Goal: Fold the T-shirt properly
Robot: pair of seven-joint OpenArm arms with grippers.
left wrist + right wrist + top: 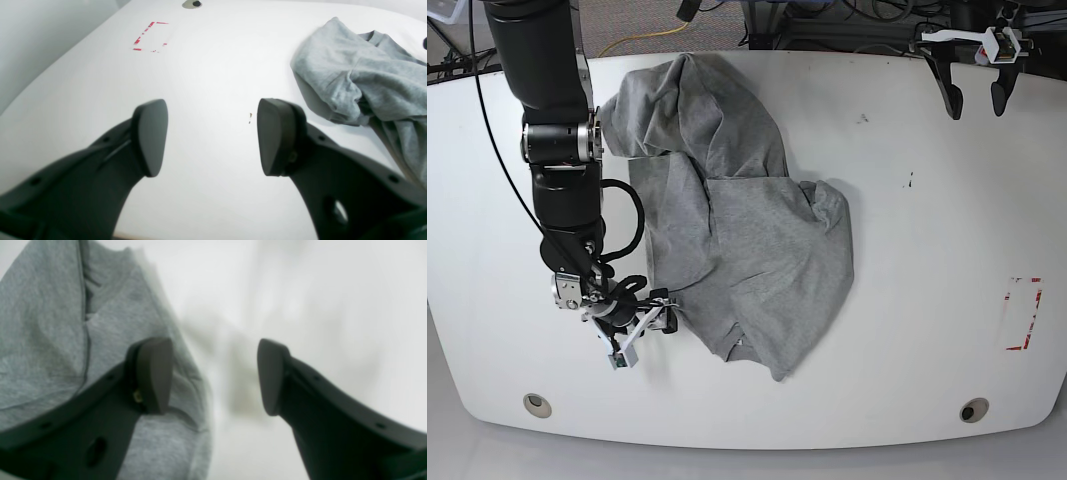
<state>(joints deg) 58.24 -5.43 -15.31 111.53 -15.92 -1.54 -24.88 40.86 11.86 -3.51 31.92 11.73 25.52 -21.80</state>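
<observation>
The light grey T-shirt (747,230) lies crumpled on the white table (927,250), bunched at the middle and left. No lettering shows on it. My right gripper (665,312) is low at the shirt's near-left edge. In the right wrist view this gripper (213,373) is open, one finger (153,373) over the grey cloth (43,323), the other over bare table, nothing between them. My left gripper (975,105) hangs open at the far right, well away from the shirt. In the left wrist view it (211,133) is empty above the table, the T-shirt (367,76) off to its right.
A red tape rectangle (1025,312) marks the table's right side, seen too in the left wrist view as red tape marks (150,36). Round holes (537,404) (973,410) sit near the front edge. Cables lie beyond the far edge.
</observation>
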